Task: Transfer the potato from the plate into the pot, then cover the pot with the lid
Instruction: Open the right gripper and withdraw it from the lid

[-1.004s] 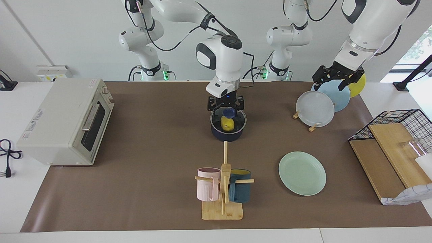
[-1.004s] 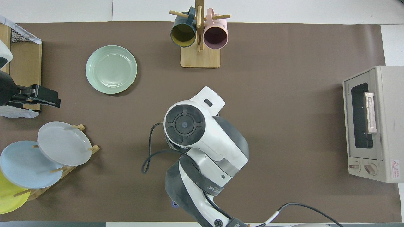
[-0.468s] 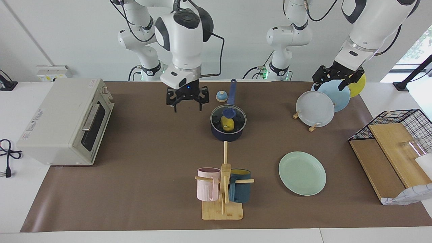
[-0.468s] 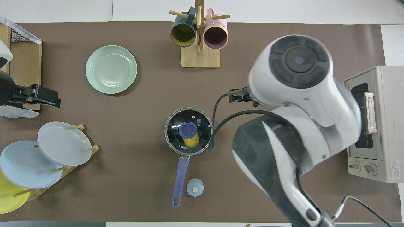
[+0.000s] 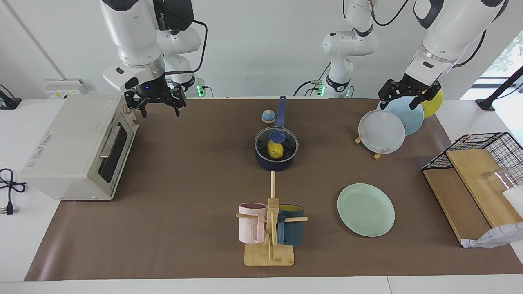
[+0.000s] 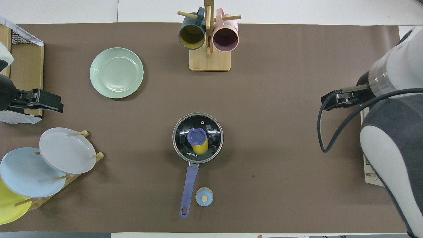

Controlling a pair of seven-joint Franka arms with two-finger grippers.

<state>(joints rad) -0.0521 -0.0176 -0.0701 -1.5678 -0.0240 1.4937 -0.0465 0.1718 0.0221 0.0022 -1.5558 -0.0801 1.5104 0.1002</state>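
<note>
Brown table mat (image 5: pixel 184 183): potato (image 5: pixel 276 150) in pot (image 5: pixel 276 162), lid (image 5: pixel 276 141) seated — task looks done. Both grippers — right (image 5: pixel 155 107) at ten o'clock of it, left (image 5: pixel 408 93) at two — open, empty; keep clear.

Bare mat seen all round pot (image 5: pixel 275 161); approach blocked at 12 o'clock by bell (image 5: pixel 267 116), at 6 o'clock by mug rack (image 5: pixel 270 228).

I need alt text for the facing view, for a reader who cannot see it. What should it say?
A navy pot stands mid-table with its glass lid on and a yellow potato inside; the mint-green plate lies bare. The right gripper hangs open above the mat beside the toaster oven, and the left gripper, open, is over the plate rack.
</note>
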